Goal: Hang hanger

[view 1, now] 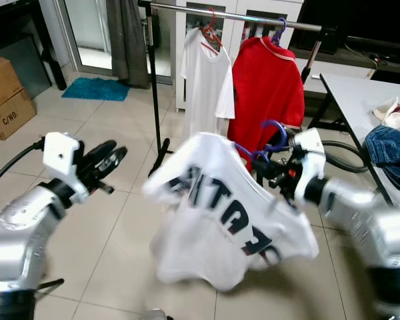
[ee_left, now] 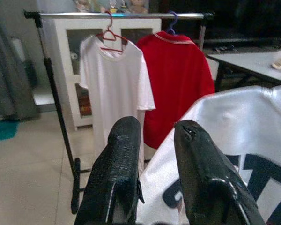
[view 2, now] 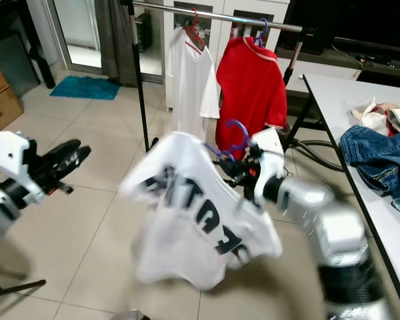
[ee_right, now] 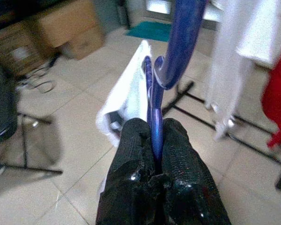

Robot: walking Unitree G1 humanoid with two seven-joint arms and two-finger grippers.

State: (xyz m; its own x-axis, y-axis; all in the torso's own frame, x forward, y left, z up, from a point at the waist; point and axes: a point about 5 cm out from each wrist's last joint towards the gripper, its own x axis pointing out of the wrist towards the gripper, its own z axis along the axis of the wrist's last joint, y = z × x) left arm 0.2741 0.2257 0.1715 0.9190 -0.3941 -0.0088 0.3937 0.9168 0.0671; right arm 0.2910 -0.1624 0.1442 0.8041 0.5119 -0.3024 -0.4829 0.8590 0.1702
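Note:
My right gripper [view 1: 270, 167] is shut on a blue hanger [ee_right: 155, 126], pinching it just below the hook [view 1: 275, 133]. A white T-shirt with dark lettering [view 1: 220, 220] hangs from that hanger in mid-air, blurred. Behind it stands a clothes rail [view 1: 233, 15] carrying a white shirt on a red hanger [view 1: 205, 80] and a red shirt on a blue hanger [view 1: 267, 87]. My left gripper [view 1: 105, 163] is raised to the left of the lettered shirt; its fingers [ee_left: 126, 164] stand slightly apart with nothing between them, close to the shirt's edge [ee_left: 234, 136].
A white table [view 1: 367, 100] with jeans [view 1: 393, 150] and other clothes stands at the right. Cardboard boxes [view 1: 3, 97] sit at the far left, with a teal mat [view 1: 97, 89] by the door. The rail's black upright [view 1: 153, 87] and foot stand on the tiled floor.

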